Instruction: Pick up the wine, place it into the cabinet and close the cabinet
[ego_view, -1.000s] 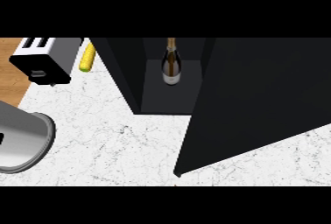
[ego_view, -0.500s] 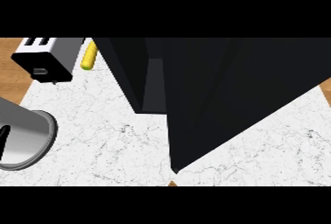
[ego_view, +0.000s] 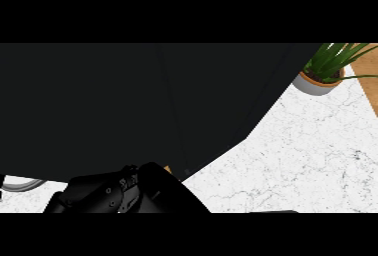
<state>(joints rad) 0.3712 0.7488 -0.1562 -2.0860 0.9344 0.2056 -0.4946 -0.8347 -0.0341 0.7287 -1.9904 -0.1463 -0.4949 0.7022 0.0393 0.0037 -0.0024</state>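
The cabinet (ego_view: 111, 100) looks matt black and smooth, with hardly any sheen. The counter (ego_view: 310, 150) is white marble-like stone with thin grey veins. At far right, a potted plant (ego_view: 325, 70) sits in a smooth pale grey pot, beside a strip of warm wood (ego_view: 369, 75).

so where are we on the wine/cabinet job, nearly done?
Probably late. The black cabinet fills most of the head view and no wine bottle shows on the marble counter, so it's likely inside, though hidden. In hand: a black hand sits at the cabinet's lower edge, seemingly on the door. Left: I can't tell whether the door is fully shut. A potted plant stands at upper right.
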